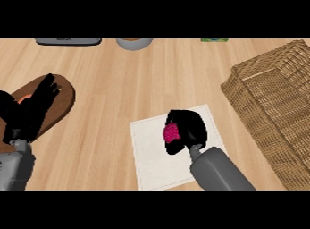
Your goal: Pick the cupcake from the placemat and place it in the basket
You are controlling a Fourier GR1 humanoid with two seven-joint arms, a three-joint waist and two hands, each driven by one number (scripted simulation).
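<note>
Cupcake in curled right hand, orientation unclear

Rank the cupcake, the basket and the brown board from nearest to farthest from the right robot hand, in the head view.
1. Cupcake, inside the right robot hand's curled fingers.
2. Basket, on its right.
3. Brown board, far left.
</note>
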